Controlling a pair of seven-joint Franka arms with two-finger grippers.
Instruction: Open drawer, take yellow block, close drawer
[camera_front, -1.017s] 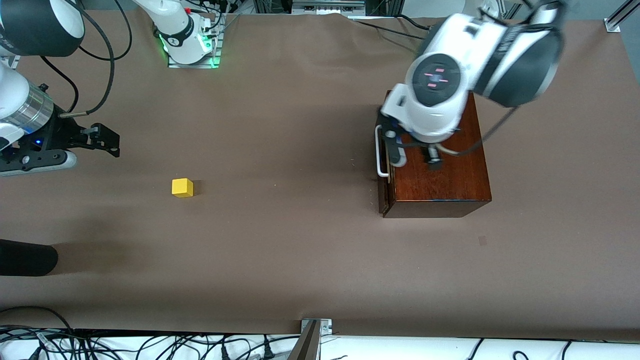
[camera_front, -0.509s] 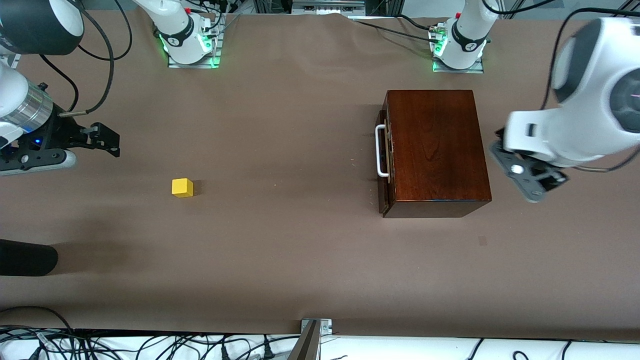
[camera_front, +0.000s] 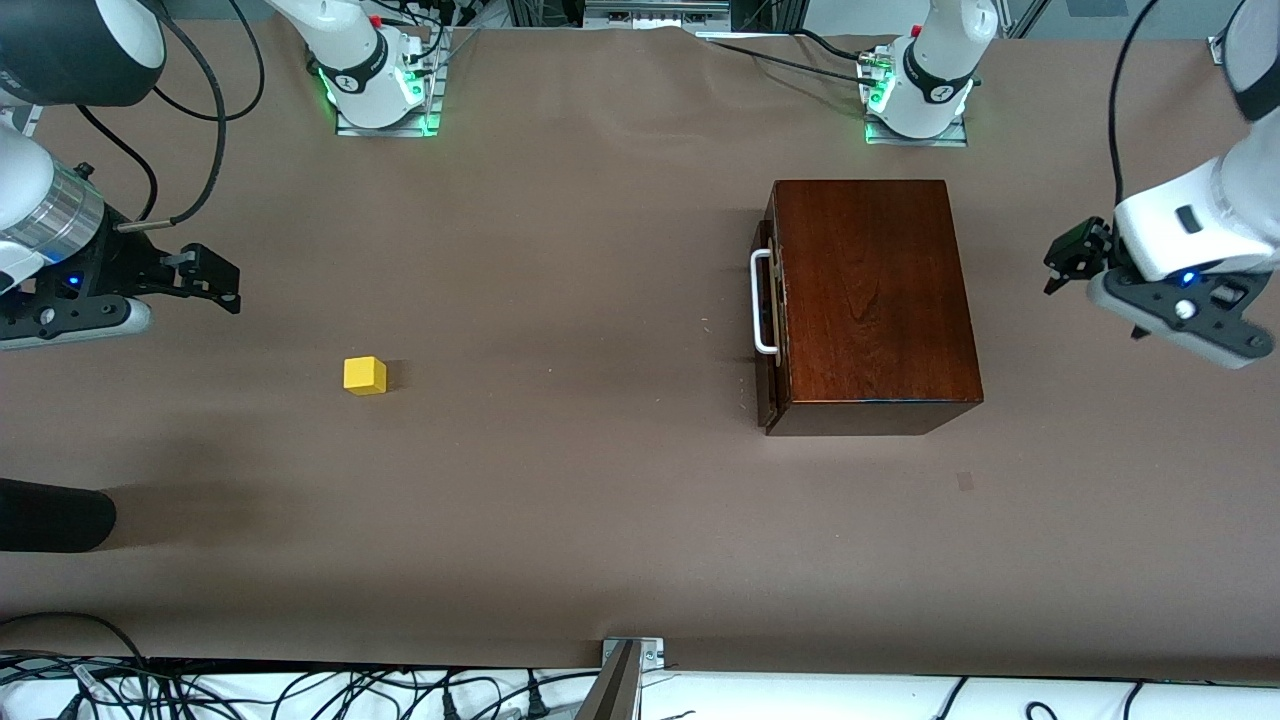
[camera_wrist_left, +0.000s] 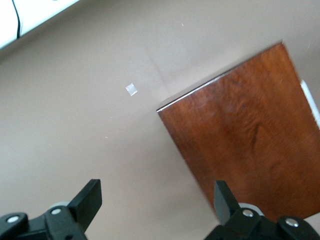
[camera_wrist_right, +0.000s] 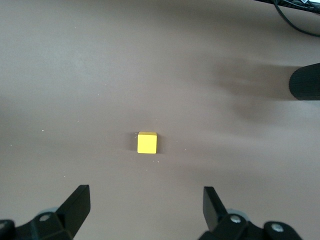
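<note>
The dark reddish-brown wooden box (camera_front: 870, 300) stands toward the left arm's end of the table. Its drawer (camera_front: 769, 385) is shut, with the white bar handle (camera_front: 760, 303) on its front. The yellow block (camera_front: 364, 375) lies on the bare table toward the right arm's end, outside the drawer. My left gripper (camera_front: 1062, 265) is open and empty, up in the air beside the box. In the left wrist view the gripper (camera_wrist_left: 156, 200) is open and the box top (camera_wrist_left: 250, 135) shows. My right gripper (camera_front: 225, 280) is open and empty, and waits. In the right wrist view the gripper (camera_wrist_right: 145, 202) is open and the block (camera_wrist_right: 147, 142) shows.
A black cylinder (camera_front: 50, 515) reaches in at the table's edge at the right arm's end, nearer the front camera than the block; it also shows in the right wrist view (camera_wrist_right: 305, 82). A small pale mark (camera_front: 965, 481) lies on the brown table cover (camera_front: 580, 480) near the box.
My left arm has swung away from over the box and the drawer handle to the left arm's end of the table. The drawer stays shut. The right arm and block have not moved.
</note>
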